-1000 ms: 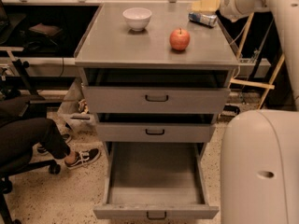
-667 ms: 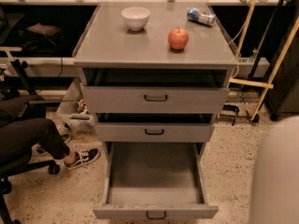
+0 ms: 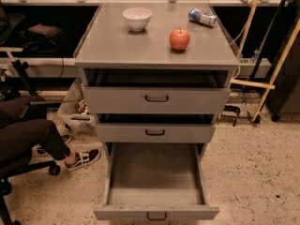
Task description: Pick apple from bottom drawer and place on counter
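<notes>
The red apple [image 3: 179, 39] with a short stem stands upright on the grey counter [image 3: 117, 46], right of centre. The bottom drawer [image 3: 154, 182] is pulled far out and its flat grey floor holds nothing. The two shallower drawers above it stand slightly open. The gripper and arm are out of view.
A white bowl [image 3: 137, 18] stands at the back left of the counter. A blue can [image 3: 202, 17] lies on its side at the back right. A seated person's leg and shoe [image 3: 80, 159] are on the floor at left. Wooden poles [image 3: 276, 69] lean at right.
The arm and the robot's white body, seen at the right and top one second ago, have left the view. The camera has not shifted. The apple has not moved on the counter.
</notes>
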